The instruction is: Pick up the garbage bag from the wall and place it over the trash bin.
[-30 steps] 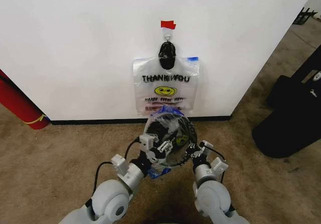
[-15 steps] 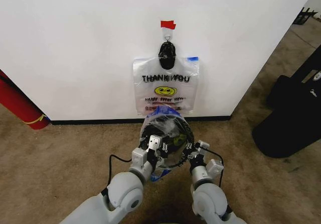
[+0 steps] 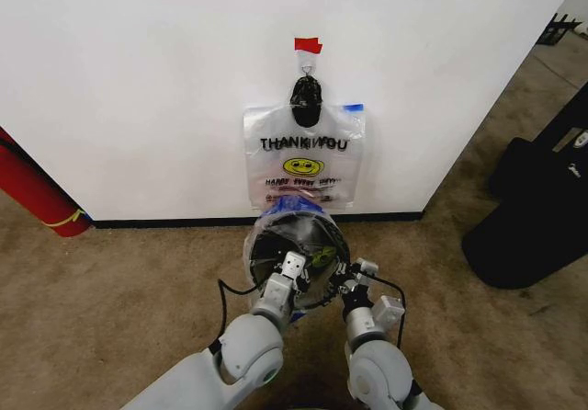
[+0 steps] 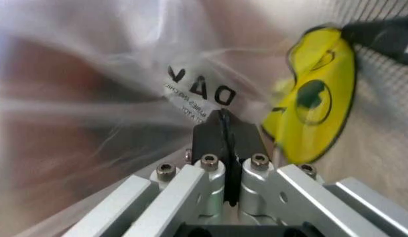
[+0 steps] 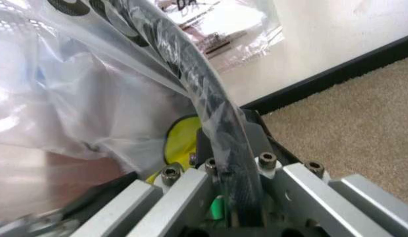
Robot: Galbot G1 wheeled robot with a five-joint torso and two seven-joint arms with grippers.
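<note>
A thin translucent plastic garbage bag (image 3: pixel 296 229) already lay draped over the small round black mesh trash bin (image 3: pixel 297 261) at the foot of the white wall (image 3: pixel 138 79). The left gripper (image 3: pixel 290 273) was pressed together on bag film inside the bin's mouth, near its middle. The right gripper (image 3: pixel 346 276) pinched rim and plastic at 4 o'clock. Seating looked nearly finished, with release still ahead. A matching bag (image 3: pixel 303 157) hung at 12 o'clock. The bin's base was hidden.
</note>
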